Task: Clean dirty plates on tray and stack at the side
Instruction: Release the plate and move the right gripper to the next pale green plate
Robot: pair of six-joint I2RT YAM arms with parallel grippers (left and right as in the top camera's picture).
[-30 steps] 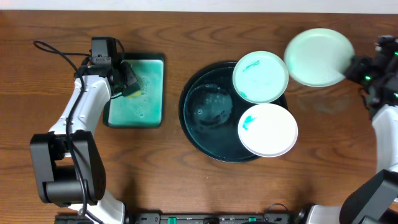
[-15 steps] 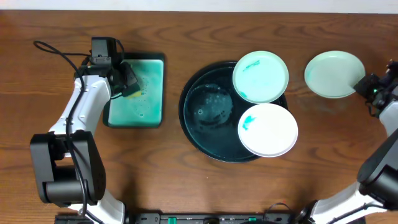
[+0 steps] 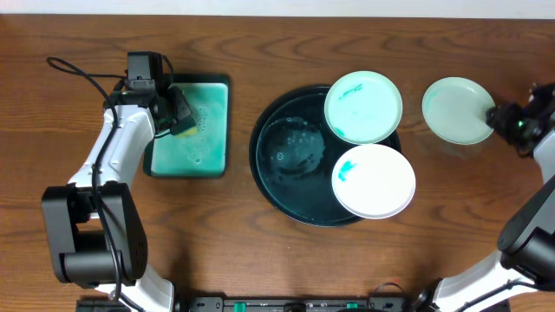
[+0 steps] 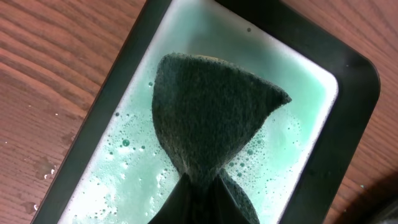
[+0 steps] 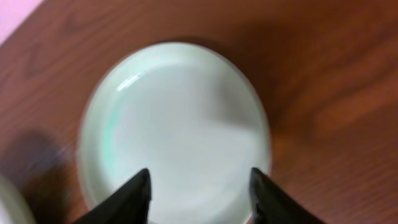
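The round black tray [image 3: 282, 165] holds wet teal film and two white plates. One plate [image 3: 363, 106] lies on its upper right rim and another [image 3: 374, 180] on its lower right, both smeared teal. A third, pale plate [image 3: 456, 110] lies flat on the bare wood to the right, and also shows in the right wrist view [image 5: 180, 118]. My right gripper [image 3: 499, 117] is at its right edge, with its jaws [image 5: 199, 180] open above the plate. My left gripper [image 3: 178, 117] is shut on a dark sponge [image 4: 211, 118] over the soapy liquid.
A small rectangular black tray [image 3: 189, 160] of foamy teal liquid sits at the left, also seen in the left wrist view [image 4: 348, 124]. A black cable [image 3: 74, 71] loops near the left arm. Bare wood lies in front of both trays.
The right arm brought the pale plate down from a raised position to the tabletop at the far right. The left arm and sponge have not moved.
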